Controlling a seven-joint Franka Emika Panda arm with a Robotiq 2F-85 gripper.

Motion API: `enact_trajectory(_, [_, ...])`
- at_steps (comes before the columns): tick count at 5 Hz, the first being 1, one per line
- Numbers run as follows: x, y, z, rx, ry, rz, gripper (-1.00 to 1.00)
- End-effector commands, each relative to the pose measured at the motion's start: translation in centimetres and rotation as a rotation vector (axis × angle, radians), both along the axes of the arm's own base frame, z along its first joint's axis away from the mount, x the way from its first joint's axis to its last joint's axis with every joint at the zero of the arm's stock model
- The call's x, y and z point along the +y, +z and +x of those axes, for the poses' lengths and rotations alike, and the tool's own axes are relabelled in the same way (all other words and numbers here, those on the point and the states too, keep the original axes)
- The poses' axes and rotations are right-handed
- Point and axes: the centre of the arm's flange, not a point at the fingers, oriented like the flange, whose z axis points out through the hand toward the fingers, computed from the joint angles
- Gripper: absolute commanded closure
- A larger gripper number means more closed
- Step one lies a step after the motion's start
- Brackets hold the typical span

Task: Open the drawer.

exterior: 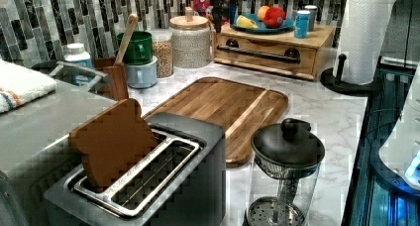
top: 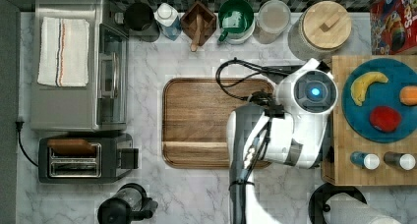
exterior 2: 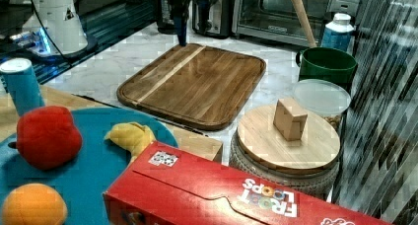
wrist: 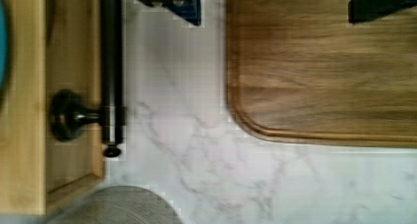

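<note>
"Drawer (exterior: 267, 55) first, please: where is it?"

"In the upper right part of the left view, under a wooden top, with its front flush, so it is closed. One black bar handle (exterior: 262, 53) goes across the front on two posts."

"And against the jaws?"

"In the wrist view the gripper (wrist: 274, 13) is spread wide. Between the fingers are bare marble counter (wrist: 196, 150) and the edge of the cutting board (wrist: 324, 76). The handle is outside this gap, just beside one finger (wrist: 169, 3). They do not touch. Nothing is gripped."

"What stands on the wooden top?"

"In the right part of the top view, one blue plate (top: 361, 116) with three fruits: one banana (top: 368, 84), one red fruit (top: 385, 118), one orange fruit (top: 409, 95). Below the plate are two small cans (top: 365, 160)."

"Other containers?"

"One toaster (exterior: 148, 181) at the lower left of the left view, with two slots; one slot holds one brown slice (exterior: 111, 141). One wooden holder (exterior: 115, 77) holds one wooden spoon (exterior: 126, 35)."
</note>
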Motion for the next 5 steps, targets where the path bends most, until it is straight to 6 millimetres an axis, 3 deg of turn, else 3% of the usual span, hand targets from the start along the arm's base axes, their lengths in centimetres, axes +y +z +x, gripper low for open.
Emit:
enact_trajectory(1, [-7.4,-2.8,-1.3,-0.032,0.165,-0.032,-1.0])
enact_trajectory(3, [-8.4,-5.5,-2.1,-0.082,0.147,-0.051,-1.0])
enact_trajectory(5, [-8.0,-7.7,-3.1,-0.118,0.1,-0.037,-1.0])
